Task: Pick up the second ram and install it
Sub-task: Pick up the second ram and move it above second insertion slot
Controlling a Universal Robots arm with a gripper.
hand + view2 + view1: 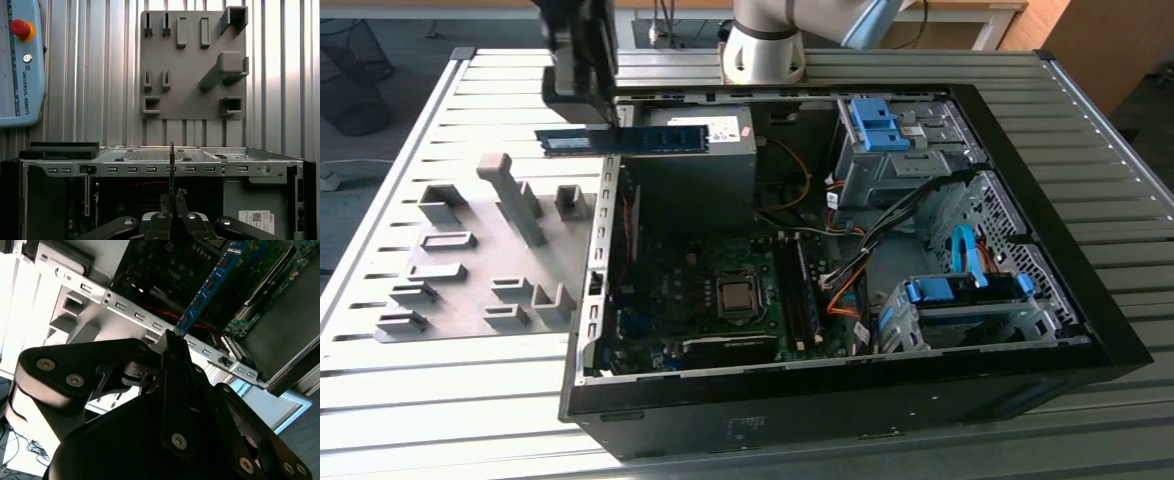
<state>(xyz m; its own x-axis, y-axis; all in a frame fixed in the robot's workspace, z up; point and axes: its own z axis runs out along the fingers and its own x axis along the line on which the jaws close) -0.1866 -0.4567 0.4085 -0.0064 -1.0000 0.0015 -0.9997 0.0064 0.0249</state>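
Exterior view, cropped claw (584, 122) gripping second ram (656, 139)

I see an open computer case (854, 400) on the ribbed metal counter (454, 400), its motherboard (707, 290) exposed. Inside it are 2 blue latches, 1 at the far drive bay (878, 125) and 1 at the near bay (961, 290). A grey holder board (467, 270) lies just beside the case, on the exterior view's left. In the first wrist view, a control pendant (17, 65) with a red button (20, 27) rests on the counter.

Exterior view overlooks the case (854, 400); wrist views face it past the claw (172, 340) (171, 195).
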